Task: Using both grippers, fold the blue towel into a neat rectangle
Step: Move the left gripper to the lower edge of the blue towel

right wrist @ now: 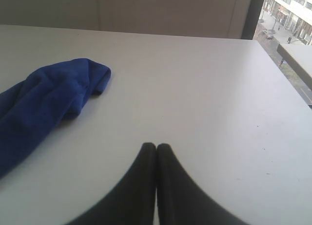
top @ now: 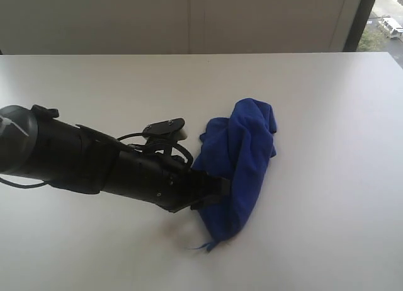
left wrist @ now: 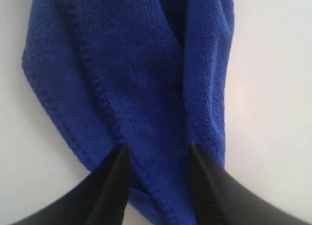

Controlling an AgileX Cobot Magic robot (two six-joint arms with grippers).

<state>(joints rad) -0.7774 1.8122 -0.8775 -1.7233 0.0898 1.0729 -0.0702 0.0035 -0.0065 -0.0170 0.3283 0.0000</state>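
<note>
- On the white table (top: 315, 102), a little right of its middle, the blue towel (top: 242, 165) lies as a long crumpled heap, not flat at all. Its thread tail (top: 200, 246) sticks out at the near end.
- The step in hand, as I judge it, is to take the near end so that the cloth can be spread flat before any fold is made.
- To do this well I should catch only one layer, at the hem (left wrist: 97, 88) close to a corner. A grip on the whole thick bundle would only drag the heap over the table.
- I should close slowly, lift just a little, and draw the corner away from the heap, low over the surface, so that the cloth opens and does not roll.
- My left pincer (left wrist: 157, 149) has its jaws apart, astride a ridge of the towel at that near end. Both tips touch the cloth, but the cloth between them looks loose, not squeezed, so I hold nothing.
- My right pincer (right wrist: 156, 146) is fully closed, tip against tip, with nothing between. It hangs over bare table, well apart from the towel, and it must come nearer to take the other corner.
</note>
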